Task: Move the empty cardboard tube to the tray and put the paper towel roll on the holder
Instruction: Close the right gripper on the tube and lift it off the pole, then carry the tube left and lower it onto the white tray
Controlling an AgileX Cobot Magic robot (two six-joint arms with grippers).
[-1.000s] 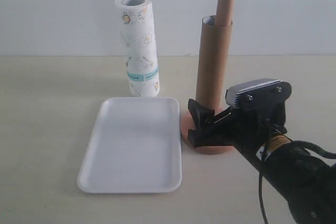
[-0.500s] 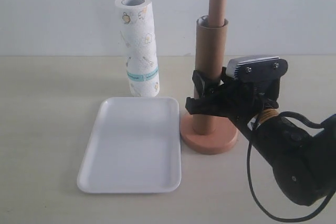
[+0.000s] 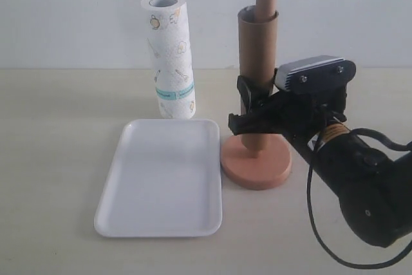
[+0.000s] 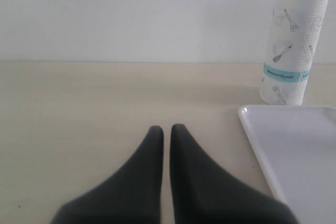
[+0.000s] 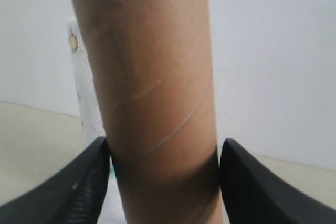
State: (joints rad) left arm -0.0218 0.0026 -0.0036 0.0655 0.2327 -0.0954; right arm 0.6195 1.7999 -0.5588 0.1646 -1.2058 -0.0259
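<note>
**Cardboard tube held on the post: handling and clearances**

The long plain brown cardboard tube (image 3: 256, 56) stands upright, sleeved over the slim wooden post of the light reddish-brown wooden holder (image 3: 256, 170). The post's rounded top shows above the tube's rim. The tube's lower end is clear of the disc base, with a short length of bare post visible beneath it.

The right end effector (image 3: 248, 109) is clamped on the tube's lower part, one dark finger (image 5: 86, 182) pressed against each side of the wall.

The tube is probably very light and stiff along its length, but thin-walled and easy to crush. Its matt surface should give sure friction, so a moderate squeeze ought to suffice. Because the hold is low, the upper part may tilt and bind on the post, so a straight vertical lift seems advisable.

The flat white rectangular tray (image 3: 161, 223) lies empty just beside the holder's base, long enough to take the tube lying down. The white printed paper towel roll (image 3: 170, 56) stands upright beyond the tray's far edge.

The left end effector (image 4: 166, 129) hovers low over the pale bench (image 3: 58, 159), its fingers closed together on nothing. The bench is smooth and level, a plain white wall lies behind, and nothing shows above the post.
</note>
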